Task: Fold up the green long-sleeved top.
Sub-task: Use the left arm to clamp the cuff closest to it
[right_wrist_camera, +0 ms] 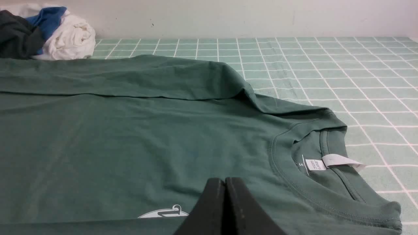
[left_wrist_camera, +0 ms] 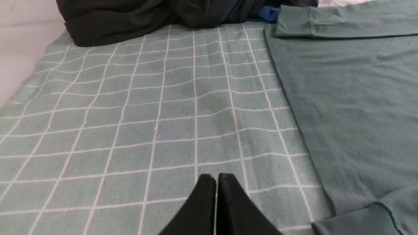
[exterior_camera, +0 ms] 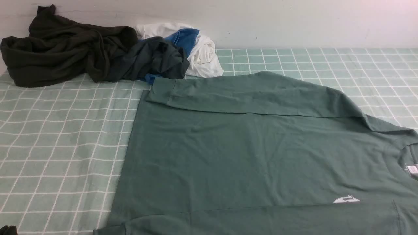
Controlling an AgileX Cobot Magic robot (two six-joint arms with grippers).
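Observation:
The green long-sleeved top (exterior_camera: 248,153) lies flat on the checked cloth, hem to the left, collar and white neck label (exterior_camera: 411,169) at the right edge. Both sleeves are folded in over the body: the far one (exterior_camera: 241,94) along the back, the near one (exterior_camera: 261,218) along the front, just below the white chest logo (exterior_camera: 346,199). My left gripper (left_wrist_camera: 217,178) is shut and empty above bare cloth, left of the top's hem (left_wrist_camera: 303,107). My right gripper (right_wrist_camera: 224,181) is shut and empty nearer me than the top's chest.
A very dark olive-black garment (exterior_camera: 62,52) lies bunched at the back left. A dark grey garment (exterior_camera: 153,58) with blue (exterior_camera: 184,37) and white (exterior_camera: 204,55) ones is piled beside it, by the top's far left corner. The checked cloth (exterior_camera: 58,143) covers the table; a wall stands behind.

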